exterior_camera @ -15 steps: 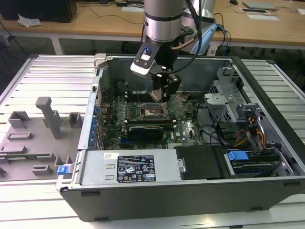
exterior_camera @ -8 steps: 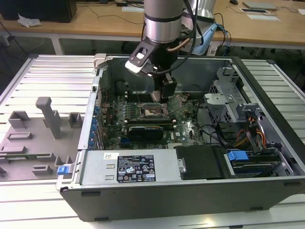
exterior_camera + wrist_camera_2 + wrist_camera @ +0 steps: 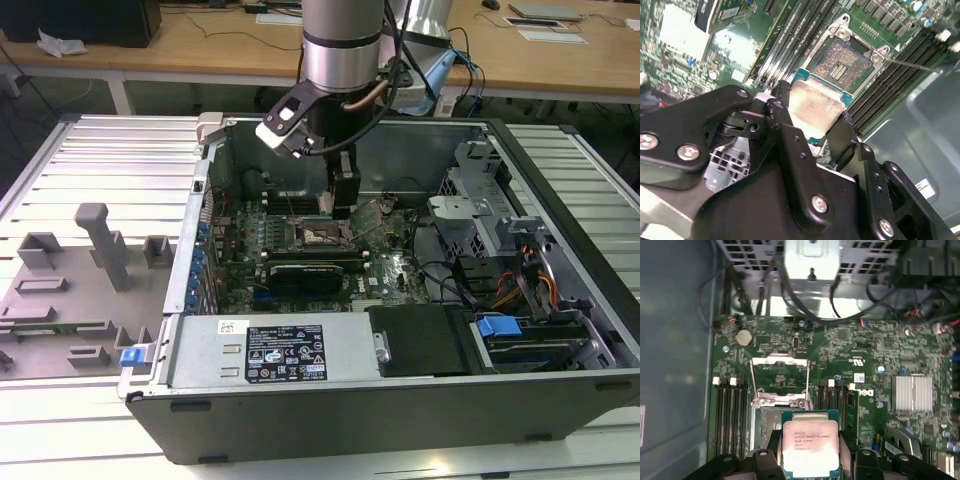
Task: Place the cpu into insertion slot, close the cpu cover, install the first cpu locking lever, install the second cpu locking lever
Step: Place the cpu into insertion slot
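Silvery-beige metal sits nearest: the cpu [image 3: 815,102], pinched flat by two opposite edges in my tool [image 3: 810,116], whose black fingers [image 3: 777,117] are spread wide against the chip's green rim. It has not been set down; I carry it clear of the board. Just beyond and below it lies the insertion slot [image 3: 842,60], its dark frame bare and its shiny pin field uncovered. In the second wrist view the chip's far edge overlaps the near edge of that frame. I judge the slot to lie mostly ahead of the chip rather than squarely beneath it. In the exterior view my tool hangs over the slot [image 3: 318,237], a little toward the exterior view's right of it. The chip's edges look roughly parallel to the frame's in the first wrist view, so the mismatch appears to be one of offset and height, not of twist. Past the slot the cpu cover [image 3: 779,360] is swung open, its window frame lying over the green motherboard [image 3: 875,355]. Long dark memory slots [image 3: 730,410] flank the socket. Farthest out are the walls of the computer case [image 3: 400,380] on the slatted counter [image 3: 110,140].
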